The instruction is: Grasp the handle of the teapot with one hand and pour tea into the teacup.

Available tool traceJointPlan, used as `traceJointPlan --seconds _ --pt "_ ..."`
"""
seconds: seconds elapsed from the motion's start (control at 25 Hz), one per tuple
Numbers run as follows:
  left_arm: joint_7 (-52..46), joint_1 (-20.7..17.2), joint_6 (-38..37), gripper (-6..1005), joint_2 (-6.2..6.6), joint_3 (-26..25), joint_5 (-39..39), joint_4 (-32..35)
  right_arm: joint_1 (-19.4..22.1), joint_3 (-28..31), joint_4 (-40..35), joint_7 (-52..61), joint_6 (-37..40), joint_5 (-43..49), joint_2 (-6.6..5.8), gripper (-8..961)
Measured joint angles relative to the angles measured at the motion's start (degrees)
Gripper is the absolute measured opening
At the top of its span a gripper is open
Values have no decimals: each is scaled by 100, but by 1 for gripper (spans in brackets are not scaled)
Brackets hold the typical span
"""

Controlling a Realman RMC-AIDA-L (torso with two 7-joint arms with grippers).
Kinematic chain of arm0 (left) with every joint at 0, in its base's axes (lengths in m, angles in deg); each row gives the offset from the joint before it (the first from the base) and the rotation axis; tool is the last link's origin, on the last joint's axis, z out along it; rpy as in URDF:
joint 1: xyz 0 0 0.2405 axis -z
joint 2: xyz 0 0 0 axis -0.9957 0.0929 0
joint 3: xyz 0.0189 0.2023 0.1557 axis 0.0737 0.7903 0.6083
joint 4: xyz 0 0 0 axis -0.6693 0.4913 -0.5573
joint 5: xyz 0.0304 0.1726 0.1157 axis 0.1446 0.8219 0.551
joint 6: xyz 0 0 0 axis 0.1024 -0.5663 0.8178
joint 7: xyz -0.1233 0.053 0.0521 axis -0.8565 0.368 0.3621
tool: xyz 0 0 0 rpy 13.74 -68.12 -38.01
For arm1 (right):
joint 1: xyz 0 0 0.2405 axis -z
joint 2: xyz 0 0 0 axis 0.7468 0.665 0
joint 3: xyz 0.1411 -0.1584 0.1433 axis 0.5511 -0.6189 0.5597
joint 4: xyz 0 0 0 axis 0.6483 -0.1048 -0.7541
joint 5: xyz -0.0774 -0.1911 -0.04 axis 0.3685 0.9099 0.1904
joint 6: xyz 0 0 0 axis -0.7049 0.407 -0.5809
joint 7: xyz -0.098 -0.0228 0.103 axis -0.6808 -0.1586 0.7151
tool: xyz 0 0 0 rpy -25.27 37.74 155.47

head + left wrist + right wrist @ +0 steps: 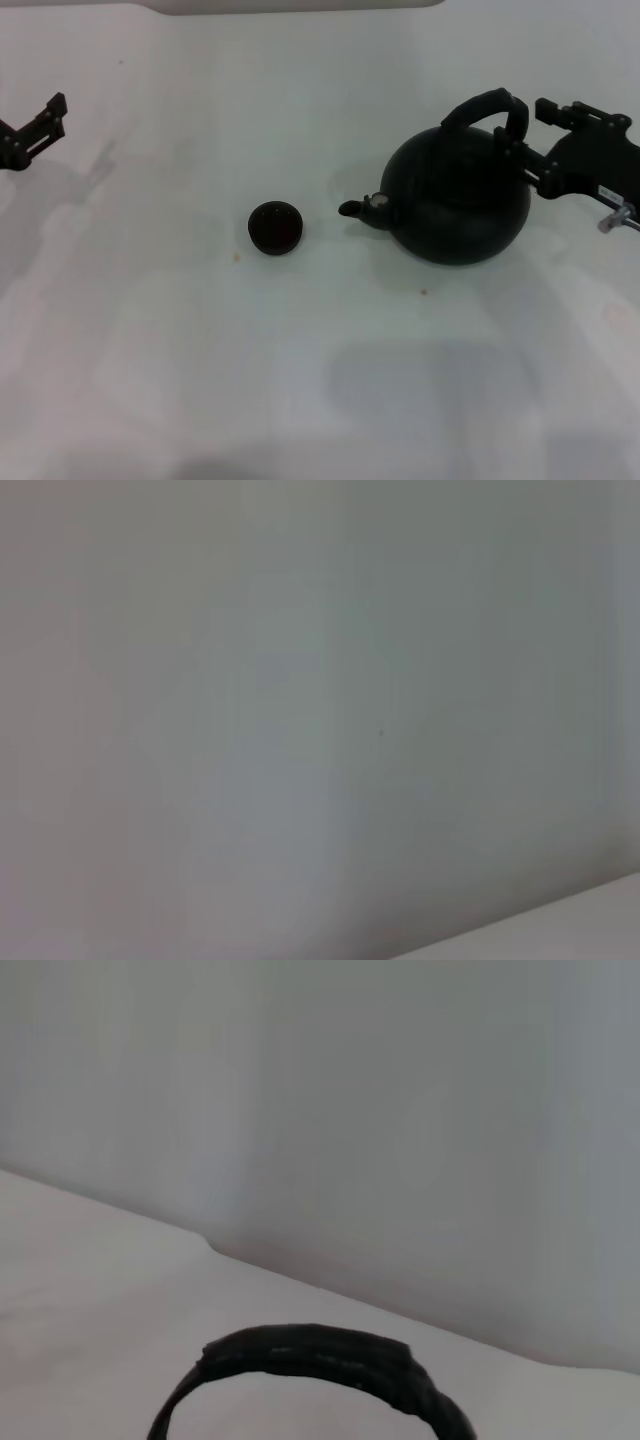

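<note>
We saw the right gripper (518, 140) at the teapot's (458, 200) far-right side, its two fingers spread apart with the right end of the handle (487, 106) between them, opening to let go of it. The teapot sat upright on the white table (300, 380), spout pointing away from that claw toward the teacup (274, 228), which stood apart past the spout. In the right wrist view the handle (330, 1360) arched close below. The left gripper (35, 130) hung well off at the opposite table edge, fingers apart.
</note>
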Motion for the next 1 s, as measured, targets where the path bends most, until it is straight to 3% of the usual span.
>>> traceJointPlan --seconds 0.28,0.44,0.6,0.76,0.88,0.92,0.96,1.0 --pt "0 0 -5 876 0 -5 0 -23 249 343 -36 -2 602 472 17 590" --pt "0 -6 -8 876 0 1 0 -28 512 1095 26 -7 1633 729 162 589" --pt "102 -43 -55 876 -1 18 2 -95 564 2371 553 -300 3073 708 334 589" --pt "331 2 -228 876 -10 2 -42 -339 -14 4077 2108 -1199 4634 264 354 588" --pt "455 8 -604 876 -23 -31 -321 -584 -776 5567 3839 -2249 5821 44 266 588" --pt "455 8 -604 876 -23 -31 -321 -584 -988 6023 4357 -2691 6058 49 217 588" --pt "511 16 -697 876 -25 -29 -417 -680 -988 6023 4357 -2691 6058 49 217 588" --pt "613 35 -833 876 -24 -30 -561 -805 -1377 6722 5200 -3501 6253 59 126 587"
